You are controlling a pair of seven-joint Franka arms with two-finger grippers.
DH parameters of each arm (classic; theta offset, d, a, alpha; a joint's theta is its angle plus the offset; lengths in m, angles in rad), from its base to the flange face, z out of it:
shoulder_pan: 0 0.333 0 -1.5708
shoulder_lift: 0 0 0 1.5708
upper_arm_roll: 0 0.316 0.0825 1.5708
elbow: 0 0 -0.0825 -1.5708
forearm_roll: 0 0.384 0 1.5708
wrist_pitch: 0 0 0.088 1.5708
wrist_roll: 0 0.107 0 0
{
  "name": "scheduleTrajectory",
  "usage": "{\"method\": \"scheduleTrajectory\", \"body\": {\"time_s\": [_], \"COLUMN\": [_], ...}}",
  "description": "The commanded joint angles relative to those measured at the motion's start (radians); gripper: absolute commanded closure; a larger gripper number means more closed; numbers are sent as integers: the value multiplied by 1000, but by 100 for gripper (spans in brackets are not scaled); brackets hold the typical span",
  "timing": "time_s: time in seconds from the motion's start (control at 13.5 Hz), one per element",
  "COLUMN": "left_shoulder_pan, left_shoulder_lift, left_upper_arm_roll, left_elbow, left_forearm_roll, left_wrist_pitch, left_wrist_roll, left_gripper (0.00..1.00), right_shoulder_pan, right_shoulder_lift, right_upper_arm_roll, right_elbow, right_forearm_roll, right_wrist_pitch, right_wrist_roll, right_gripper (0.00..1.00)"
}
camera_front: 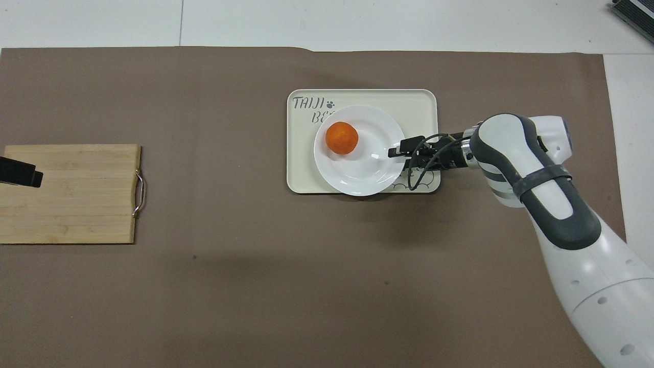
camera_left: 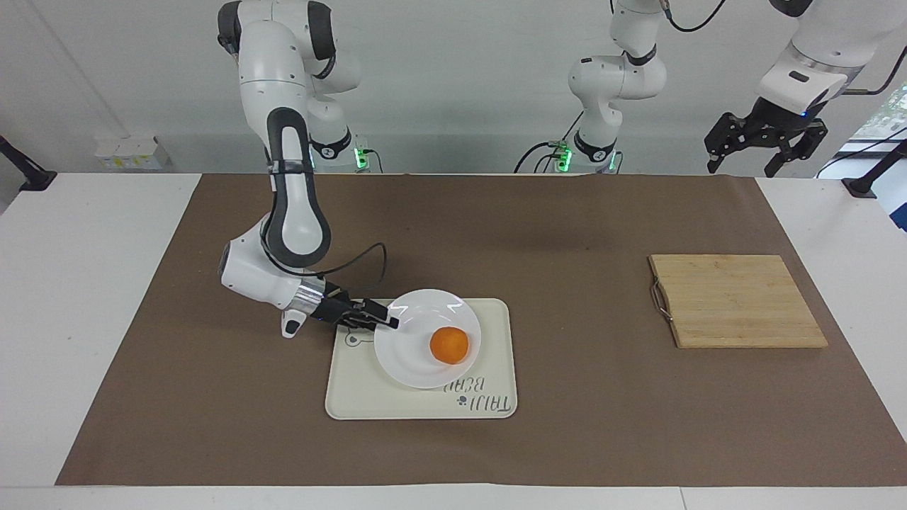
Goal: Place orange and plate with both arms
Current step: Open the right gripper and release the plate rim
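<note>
Black right gripper (camera_left: 388, 323), its arm folded low and reaching level, sits at the rim of the plate (camera_left: 404, 358); whether it grips I cannot tell. It should back off straight and slowly so the plate, with the orange (camera_left: 448, 345) on it, stays on the tray (camera_left: 354, 393). Left gripper (camera_left: 765, 147) waits raised, jaws apart.

We see a bright-orange orange (camera_left: 448, 345) on a plain white plate (camera_left: 405, 358), a cream tray (camera_left: 365, 389) with grey lettering, and a pale striped wooden board (camera_left: 737, 301).
</note>
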Motion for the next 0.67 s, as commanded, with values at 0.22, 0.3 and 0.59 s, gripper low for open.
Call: {"method": "scheduleTrajectory", "body": {"time_s": [0.22,0.3,0.59], "left_shoulder_pan": [7,7,7], "left_shoulder_lift": [-2,-2,-2], "left_upper_arm_roll": [-3,-3,-3], "left_elbow": [14,14,14], "left_forearm_roll": [6,6,6], "left_wrist_pitch": [-11,-11,-11], "left_wrist_roll": [4,4,4], "left_gripper": [0,0,0], "right_shoulder_pan": [-9,-12,-32], "right_shoulder_lift": [-171,-212,-327], "right_upper_arm_roll": [-2,0,-14], "right_elbow": [30,32,32], "right_forearm_roll": [-467,-576,-750], "right_wrist_pitch": [-24,-47,-202], "right_wrist_roll": [244,285,379], "right_gripper": [0,0,0]}}
